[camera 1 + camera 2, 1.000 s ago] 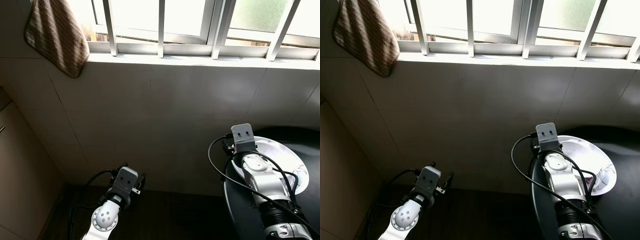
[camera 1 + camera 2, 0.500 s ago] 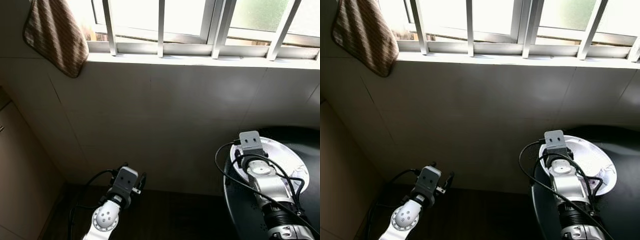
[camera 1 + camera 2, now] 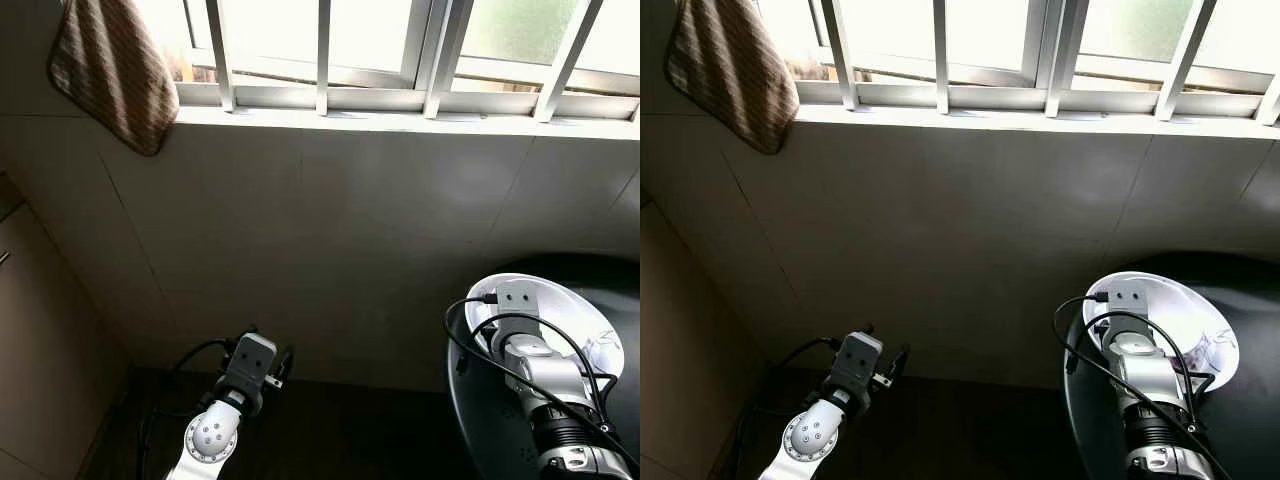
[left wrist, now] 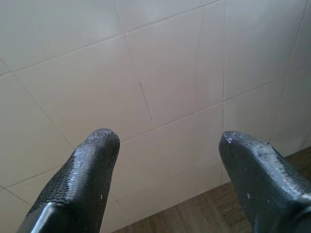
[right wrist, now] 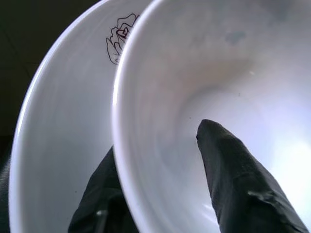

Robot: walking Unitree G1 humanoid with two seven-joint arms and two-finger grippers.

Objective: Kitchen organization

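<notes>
My right gripper is open around the rim of a white bowl, one finger inside it and the other outside. This bowl sits nested in a second white bowl that has a small line-drawn flower print. In the left eye view the bowls are at the lower right, just beyond my right wrist, over a black round surface. My left gripper is open and holds nothing, facing the tiled wall low on the left.
A barred window runs along the top above a pale tiled wall. A brown striped cloth hangs at the upper left. A beige cabinet side stands at the left, with dark flooring below.
My right wrist has moved right and lower, and the white bowl's opening now faces more toward the camera. The left arm has stayed put.
</notes>
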